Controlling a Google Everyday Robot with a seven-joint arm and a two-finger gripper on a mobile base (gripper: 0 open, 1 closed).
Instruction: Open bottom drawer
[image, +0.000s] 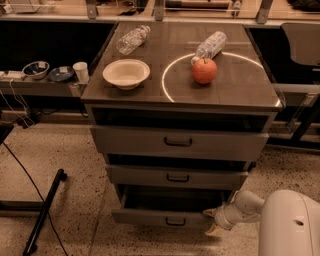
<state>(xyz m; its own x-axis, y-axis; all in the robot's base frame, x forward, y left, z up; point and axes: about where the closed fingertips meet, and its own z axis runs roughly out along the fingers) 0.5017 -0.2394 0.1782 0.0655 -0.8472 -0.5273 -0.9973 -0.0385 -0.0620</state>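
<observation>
The bottom drawer (150, 217) is the lowest and narrowest grey front of the three, with a small black handle (175, 221) at its centre. It stands pulled out, and its dark interior (175, 199) shows behind the front panel. My gripper (212, 221) sits at the drawer front's right end, on a white arm (245, 207) that comes in from the lower right. Its pale fingertips (210, 230) lie against the right corner of the panel.
The mid-sized drawer (177, 176) and the widest top drawer (178, 142) sit above. On the cabinet top are a white bowl (126, 73), a red apple (204, 70) and two plastic bottles (132, 39). A black stand leg (45, 210) lies on the floor at left.
</observation>
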